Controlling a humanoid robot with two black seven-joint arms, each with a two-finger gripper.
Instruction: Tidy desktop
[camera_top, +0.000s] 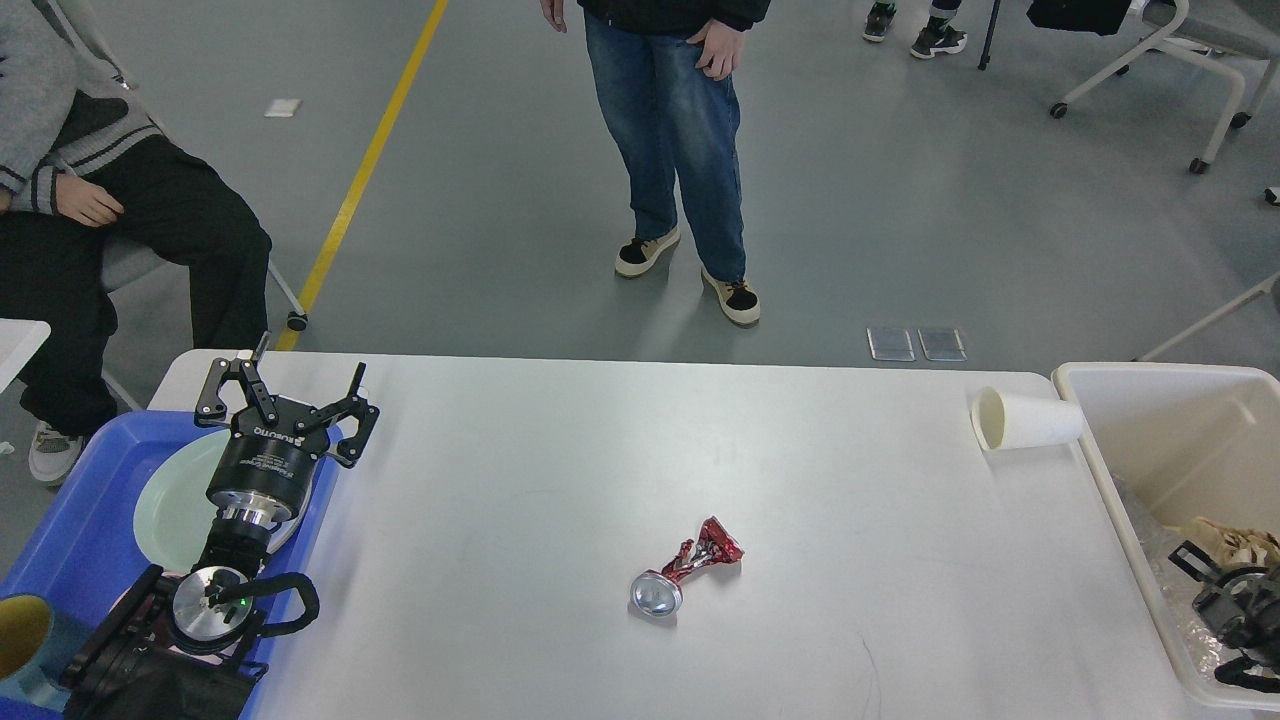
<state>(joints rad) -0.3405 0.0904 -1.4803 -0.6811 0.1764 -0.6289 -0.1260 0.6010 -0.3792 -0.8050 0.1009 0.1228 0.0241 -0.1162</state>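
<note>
The bench (560, 480), spanning the view's lower half, remains partly cleared: a crushed can (685, 570) and tipped paper cup (1025, 418) lie on it, while the left hand (285, 395) hovers spread and empty, the right hand's (1215, 590) state indeterminate.

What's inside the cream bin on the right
Crumpled brown paper, clear plastic film and the right gripper show inside the bin; its near wall hides the bottom.

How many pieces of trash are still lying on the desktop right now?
2: a crushed red can near the middle front of the desktop, and a white paper cup on its side at the far right edge beside the bin.
</note>
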